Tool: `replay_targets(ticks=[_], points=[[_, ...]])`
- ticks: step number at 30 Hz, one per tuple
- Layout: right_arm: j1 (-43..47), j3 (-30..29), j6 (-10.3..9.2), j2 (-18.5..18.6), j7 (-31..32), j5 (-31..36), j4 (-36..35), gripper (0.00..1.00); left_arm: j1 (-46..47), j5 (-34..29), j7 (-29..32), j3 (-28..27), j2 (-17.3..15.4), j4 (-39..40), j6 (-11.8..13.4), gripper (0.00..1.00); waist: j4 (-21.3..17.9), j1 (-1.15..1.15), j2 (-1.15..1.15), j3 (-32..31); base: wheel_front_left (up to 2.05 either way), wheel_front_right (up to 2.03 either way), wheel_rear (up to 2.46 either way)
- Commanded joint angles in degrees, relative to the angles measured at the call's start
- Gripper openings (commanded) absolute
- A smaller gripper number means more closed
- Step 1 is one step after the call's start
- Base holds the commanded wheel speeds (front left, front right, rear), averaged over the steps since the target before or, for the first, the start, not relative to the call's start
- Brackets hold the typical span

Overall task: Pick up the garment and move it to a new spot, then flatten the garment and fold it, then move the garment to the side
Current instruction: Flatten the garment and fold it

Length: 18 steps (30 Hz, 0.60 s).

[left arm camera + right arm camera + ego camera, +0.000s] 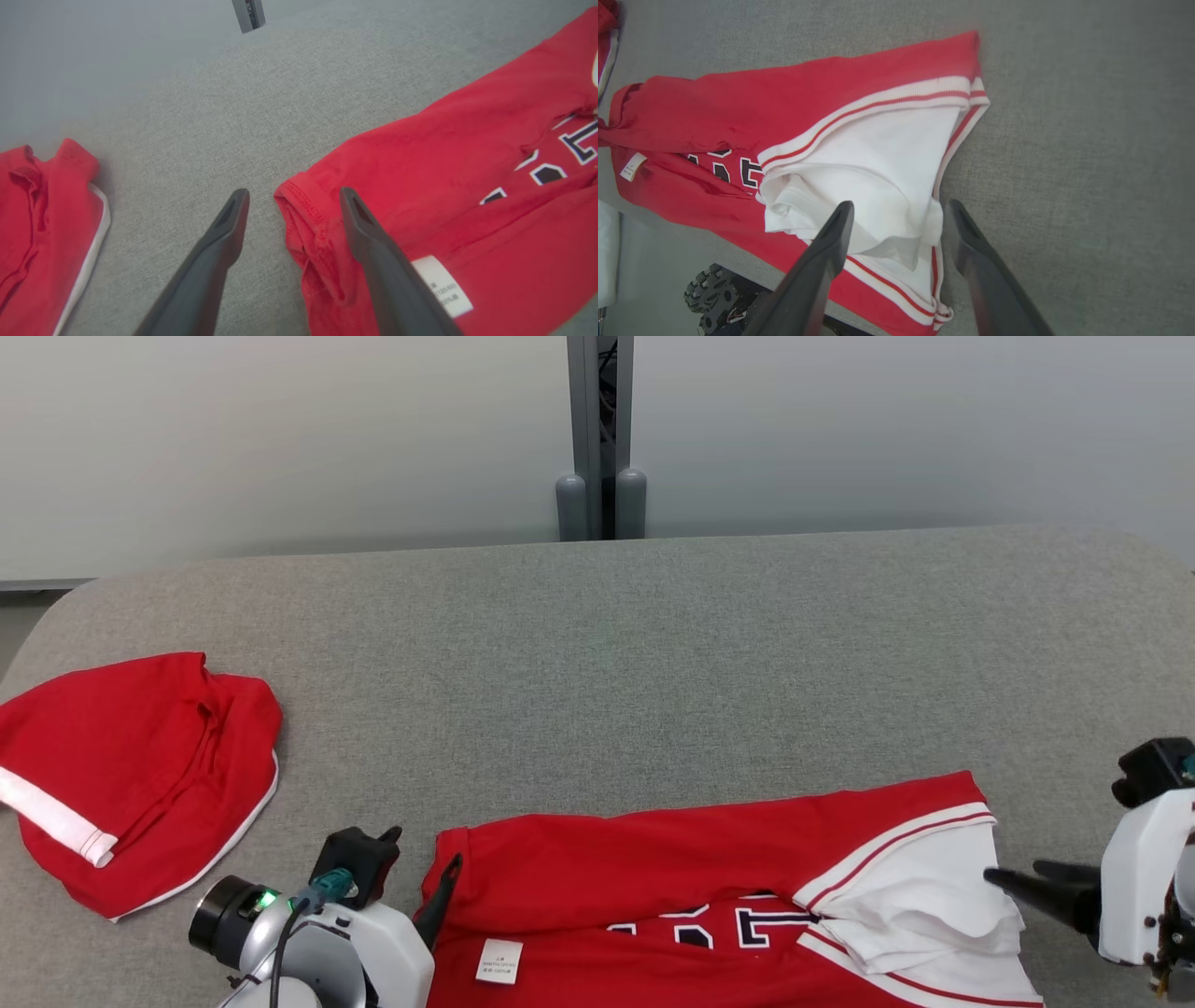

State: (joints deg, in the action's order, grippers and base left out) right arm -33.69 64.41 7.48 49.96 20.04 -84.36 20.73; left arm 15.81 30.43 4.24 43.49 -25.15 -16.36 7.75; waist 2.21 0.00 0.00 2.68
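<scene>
**Both grippers wide open, one at each end of the red garment**

Left gripper: fingers spread wide, gripping nothing. The stitched hem corner of the garment lies between the two tips. One finger is over the bare grey surface, the other over red cloth. Contact with the cloth cannot be told. A white label sits just beside the finger on the cloth side. Further out on that side, dark lettering with white outlines runs across a creased fold. On the opposite side of this gripper, well apart, a second red piece with white trim lies bunched on the surface.

Right gripper: fingers also wide apart, nothing held. One finger is over a rumpled white panel of the garment, the other over bare surface. The panel's striped edge lies between them. Beyond the tips, a white band with a red stripe crosses the red cloth.

The garment lies stretched between the two grippers, creased, at the near edge of the surface.
</scene>
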Motion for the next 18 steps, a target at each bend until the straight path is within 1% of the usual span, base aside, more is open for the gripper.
replay_targets(ticks=[1, 4, 6, 9, 13, 16, 18], points=[[-0.5, -0.4, 0.04, 0.0, -0.8, 0.7, -0.2, 1.00, 1.0, 0.3, -0.4, -0.4, -0.1, 0.2, 0.6, 1.00, -0.1, 0.00, 0.00, -0.1, 0.00, 0.00, 0.00], [-1.0, -2.6, 0.04, -0.7, -6.3, 3.2, 0.6, 1.00, 1.9, 0.9, -2.7, -2.5, 0.6, 1.0, 2.0, 1.00, -0.1, 0.00, 0.00, -0.4, 0.00, 0.00, 0.00], [-1.1, -4.2, 0.04, -1.6, -11.0, 5.1, 1.3, 1.00, 2.0, 1.4, -4.9, -4.0, 1.5, 1.5, 3.5, 1.00, -0.2, 0.00, 0.00, -0.6, 0.00, 0.00, 0.00], [-1.0, -6.9, 0.04, -3.2, -19.3, 8.7, 2.3, 1.00, 2.4, 2.1, -9.4, -6.9, 2.9, 2.1, 5.6, 1.00, -0.4, 0.00, 0.00, -0.7, 0.00, 0.00, 0.00], [-0.5, -10.0, 0.04, -5.6, -30.5, 15.5, 4.8, 1.00, 1.2, 3.3, -15.6, -10.6, 4.6, 2.3, 7.9, 1.00, -1.0, 0.00, 0.00, -0.8, 0.00, 0.00, 0.00], [-0.2, -13.4, 0.04, -7.9, -34.7, 22.4, 6.4, 1.00, 0.3, 3.8, -18.3, -13.6, 5.7, 2.6, 9.5, 1.00, -1.5, 0.00, 0.00, -0.8, 0.00, 0.00, 0.00], [0.8, -18.2, 0.04, -10.0, -35.3, 26.8, 6.8, 1.00, -0.8, 3.8, -19.1, -15.9, 6.9, 3.1, 10.1, 1.00, -1.8, 0.00, 0.00, -0.7, 0.00, 0.00, 0.00]])
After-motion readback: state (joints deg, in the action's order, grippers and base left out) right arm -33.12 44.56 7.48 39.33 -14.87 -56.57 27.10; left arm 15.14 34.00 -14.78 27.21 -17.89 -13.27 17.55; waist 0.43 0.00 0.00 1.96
